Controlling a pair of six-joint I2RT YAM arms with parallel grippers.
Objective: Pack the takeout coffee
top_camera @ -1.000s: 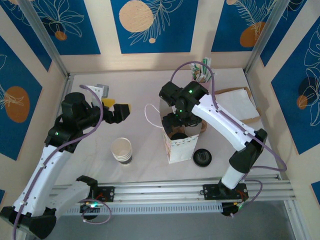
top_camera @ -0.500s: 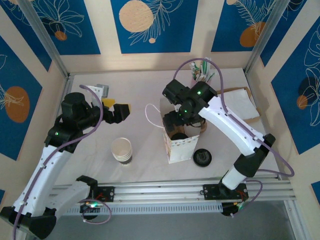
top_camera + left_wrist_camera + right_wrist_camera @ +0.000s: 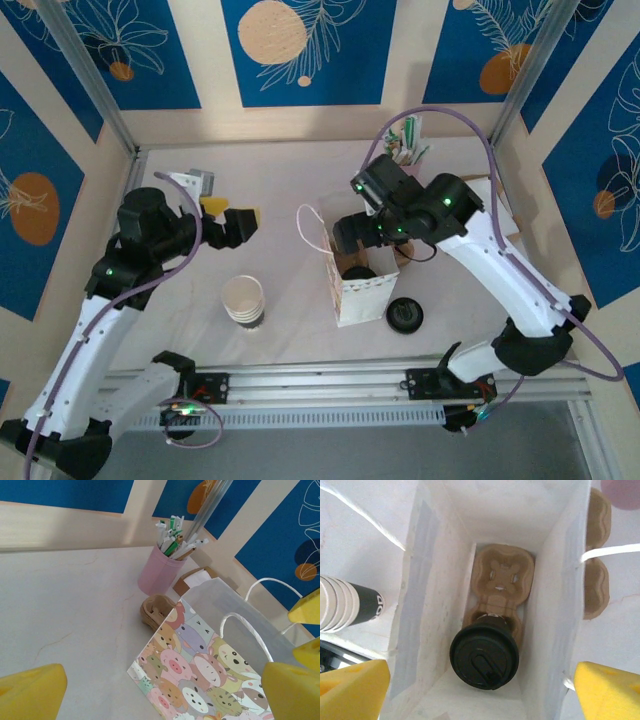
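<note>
R arm [image 3: 480, 255] is up & back vs a sec ago; R pincer [image 3: 480, 687] released over takeout coffee [image 3: 484, 656], seated in tray [image 3: 503, 575] inside bag [image 3: 435, 580]. Rise straight, avoid handles [image 3: 607, 554]. L pincer [image 3: 232, 222] spread too.

We see the takeout coffee [image 3: 484, 656] standing upright deep inside the open paper bag [image 3: 435, 580]. Its round black lid faces up, and it sits in the six o'clock pocket of the brown pulp cup carrier [image 3: 502, 575].

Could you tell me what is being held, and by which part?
Nothing: left gripper and right gripper are open, the takeout coffee free inside the bag.
</note>
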